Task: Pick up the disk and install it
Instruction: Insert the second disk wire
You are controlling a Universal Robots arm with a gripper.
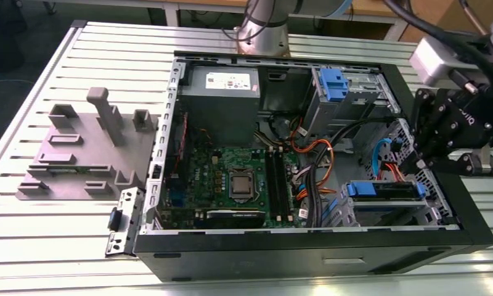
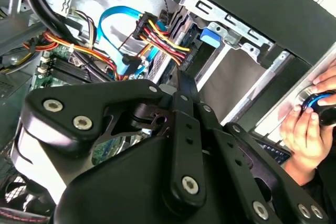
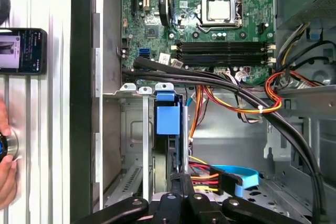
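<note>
Open computer case [image 1: 312, 246] lies on a slatted metal table [image 1: 32, 246], mid-frame in the exterior view. The disk [image 1: 384, 190] stands on edge in the drive bay at the case's lower right, with its blue frame showing at both ends. A bundle of orange and black cables [image 1: 312, 166] runs between it and the motherboard [image 1: 230, 172]. The gripper [image 1: 415, 164] is at the disk's end toward the exterior view's right, touching it or just beside it. It is shut, without the disk between its fingers. In the first wrist view the gripper [image 3: 181, 179] lines up with the disk [image 3: 168, 121], seen edge-on, with red and yellow wires [image 3: 202, 174] just beside. A blue bracket [image 1: 333, 83] sits in the upper bay and a grey power supply [image 1: 222, 86] at upper middle. A grey fixture [image 1: 82, 148] stands on the table at the exterior view's left. In the second wrist view a person's hand [image 2: 304, 129] is outside the case.
</note>
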